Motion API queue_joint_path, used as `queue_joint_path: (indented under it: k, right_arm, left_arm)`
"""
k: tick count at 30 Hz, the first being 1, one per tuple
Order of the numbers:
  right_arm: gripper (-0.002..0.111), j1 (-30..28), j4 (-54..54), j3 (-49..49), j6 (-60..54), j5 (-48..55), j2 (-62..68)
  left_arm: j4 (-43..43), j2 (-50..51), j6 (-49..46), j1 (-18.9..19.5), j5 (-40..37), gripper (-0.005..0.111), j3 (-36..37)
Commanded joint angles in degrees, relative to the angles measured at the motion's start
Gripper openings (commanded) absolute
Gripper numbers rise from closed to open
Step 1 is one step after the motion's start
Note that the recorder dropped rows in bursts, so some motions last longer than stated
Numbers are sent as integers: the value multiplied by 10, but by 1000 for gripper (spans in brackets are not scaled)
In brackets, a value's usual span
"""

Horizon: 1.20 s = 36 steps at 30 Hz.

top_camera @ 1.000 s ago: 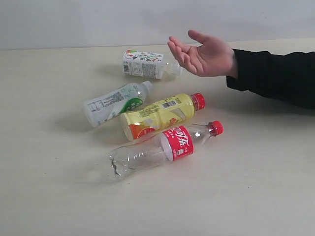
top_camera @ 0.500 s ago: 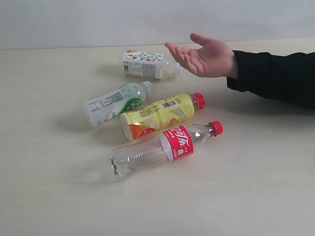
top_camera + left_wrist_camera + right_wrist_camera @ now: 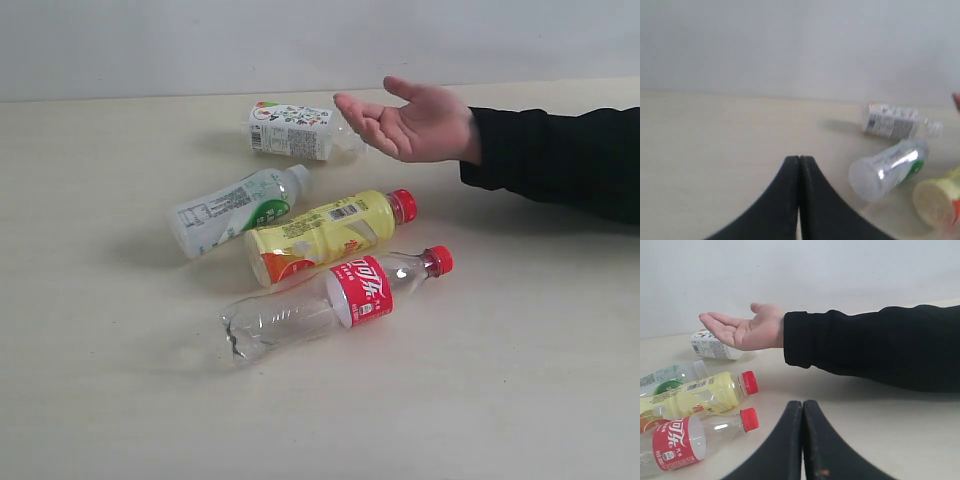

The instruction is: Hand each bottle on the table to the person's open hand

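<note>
Currently all four bottles lie flat on the worktop [image 3: 100, 380]: red-label bottle [image 3: 330, 300] nearest, yellow bottle [image 3: 325, 232] behind it, white-green bottle [image 3: 235, 208] further left, floral-label bottle [image 3: 292, 130] farthest. Person's open hand [image 3: 415, 125] hovers palm-up at its right end. Both left gripper [image 3: 799, 160] and right gripper [image 3: 802, 404] pressed together, holding nothing.

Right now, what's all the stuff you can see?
clear bottle: one, red label and cap, lying nearest the exterior camera
yellow bottle: one, red cap, lying just behind the clear one
white-green bottle: one, white cap, lying left of the yellow one
squarish bottle: one, clear with white floral label, lying farthest back, by the hand
table: one, pale beige wood grain, under everything
wall: one, pale grey, behind the table
open hand: one, bare, palm up, above the table
sleeve: one, black, on the right
left gripper: one, black, jaws shut, empty
right gripper: one, black, jaws shut, empty
</note>
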State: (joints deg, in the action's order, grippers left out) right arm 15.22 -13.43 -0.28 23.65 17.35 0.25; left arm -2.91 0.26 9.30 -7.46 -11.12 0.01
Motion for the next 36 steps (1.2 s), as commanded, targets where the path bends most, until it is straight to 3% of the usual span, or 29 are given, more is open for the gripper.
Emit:
queue_joint_path:
  k: [1, 6, 11, 13, 18, 27, 32, 36]
  right_arm:
    - [0, -3, 0, 3, 0, -5, -3]
    - [0, -3, 0, 3, 0, -5, -3]
    - [0, -3, 0, 3, 0, -5, -3]
    - [0, -3, 0, 3, 0, -5, -3]
    - [0, -3, 0, 3, 0, -5, -3]
    - [0, -3, 0, 3, 0, -5, -3]
    - [0, -3, 0, 3, 0, -4, -3]
    - [0, -3, 0, 3, 0, -1, -3]
  left_arm:
    - [20, -3, 107, -3, 118, 1, 0]
    - [20, -3, 187, -3, 183, 1, 0]
    - [25, -3, 230, -3, 479, 1, 0]
    - [47, 11, 220, -3, 503, 1, -56]
    - [67, 160, 122, -3, 392, 1, -215]
    - [60, 542, 53, -11, -49, 1, -453]
    - [123, 717, -84, -80, -256, 1, -549]
    - [203, 816, -243, -164, -339, 1, -606]
